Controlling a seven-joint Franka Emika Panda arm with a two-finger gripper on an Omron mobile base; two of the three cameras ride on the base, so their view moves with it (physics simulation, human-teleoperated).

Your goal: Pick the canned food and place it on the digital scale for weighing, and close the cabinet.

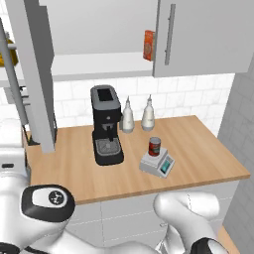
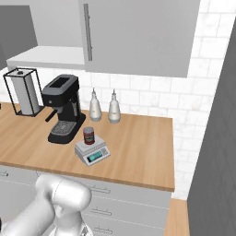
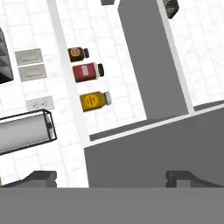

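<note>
Arm raised at the left, hand up by the open cabinet door: white links and dark joint caps fill the bottom of both base views, below the front edge of the wooden counter point(image 1: 208, 149). Hand camera is rolled, so the wall shelf runs nearly vertical in its view. Gripper point(image 3: 113, 176): two dark fingertips point(image 3: 40, 176) at the bottom of the hand view, spread wide apart, nothing between them; the grey edge of the open left cabinet door point(image 3: 151, 57) lies ahead of them.

Canned food point(image 1: 155, 147): small dark red tin, silver top rim, pale label patch, upright on the silver plate of the digital scale point(image 1: 158, 164). Scale display teal-green on its front edge. Scale sits on the counter just right of the black coffee machine point(image 1: 105, 125); two white bottles point(image 1: 128, 115) stand behind the scale, against the tiled wall.

Cabinet point(image 1: 198, 34): right door shut, left door point(image 1: 37, 69) swung out toward the camera. Orange-red box point(image 1: 148, 45) stands on the cabinet shelf beside the shut door's edge.

Hand view also shows three jars point(image 3: 87, 72) on the shelf and a paper towel holder point(image 3: 26, 131)
</note>
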